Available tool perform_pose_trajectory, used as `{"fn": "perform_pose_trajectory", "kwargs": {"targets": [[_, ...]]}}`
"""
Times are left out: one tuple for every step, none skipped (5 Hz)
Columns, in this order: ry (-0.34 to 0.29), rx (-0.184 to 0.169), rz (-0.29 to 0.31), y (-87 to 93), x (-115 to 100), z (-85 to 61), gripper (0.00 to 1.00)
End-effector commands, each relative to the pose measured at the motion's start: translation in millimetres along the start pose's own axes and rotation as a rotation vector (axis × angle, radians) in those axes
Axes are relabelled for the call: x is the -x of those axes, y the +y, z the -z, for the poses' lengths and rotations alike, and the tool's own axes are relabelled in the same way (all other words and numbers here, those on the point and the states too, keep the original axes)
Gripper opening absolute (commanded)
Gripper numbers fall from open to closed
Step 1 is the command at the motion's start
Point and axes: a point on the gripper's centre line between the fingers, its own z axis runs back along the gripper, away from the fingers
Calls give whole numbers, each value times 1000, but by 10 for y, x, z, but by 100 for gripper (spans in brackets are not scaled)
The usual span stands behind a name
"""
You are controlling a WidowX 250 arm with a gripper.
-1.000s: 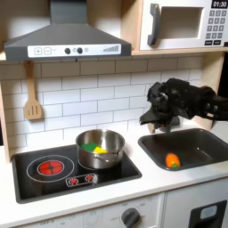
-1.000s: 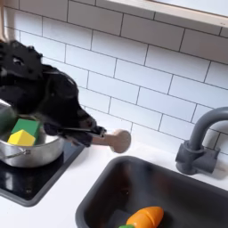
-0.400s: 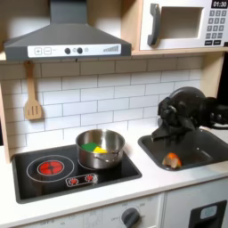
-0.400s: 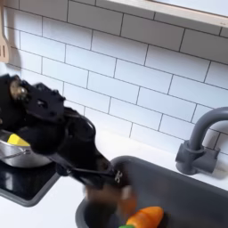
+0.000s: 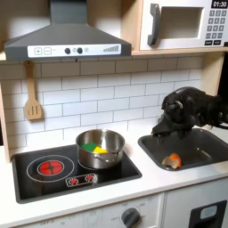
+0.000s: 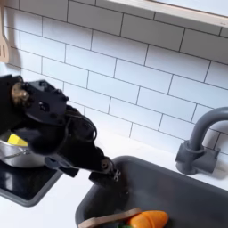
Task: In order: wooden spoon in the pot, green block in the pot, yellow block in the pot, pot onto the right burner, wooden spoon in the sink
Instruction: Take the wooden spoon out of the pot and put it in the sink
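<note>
The steel pot [image 5: 100, 148] stands on the right side of the black cooktop [image 5: 36, 183] and covers the right burner. In it lie the green block [image 5: 91, 146] and the yellow block [image 5: 103, 152]. In the second exterior view the arm hides part of the pot [image 6: 11, 153], with the yellow block [image 6: 16, 140] peeking out. The wooden spoon [image 6: 109, 217] lies flat on the sink floor beside an orange toy [image 6: 148, 216]. My gripper [image 6: 109, 175] hovers open just above the sink's back-left rim, apart from the spoon. In the first exterior view my gripper [image 5: 160, 127] hangs over the sink [image 5: 207, 142].
The left burner ring [image 5: 52, 166] glows red beside the pot. A slotted wooden spatula [image 5: 33, 96] hangs on the tiled wall. A grey faucet [image 6: 201, 141] stands behind the sink. The orange toy [image 5: 173, 160] sits at the sink's front left.
The arm shifted a little sideways carrying the spoon, lowered it, and let it go. The spoon now rests on the sink floor and the gripper has opened.
</note>
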Motion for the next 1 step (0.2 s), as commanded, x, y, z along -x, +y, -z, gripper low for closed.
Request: {"fn": "perform_pose_trajectory", "kwargs": {"targets": [[2,-1,-2,2,6,3,100]]}}
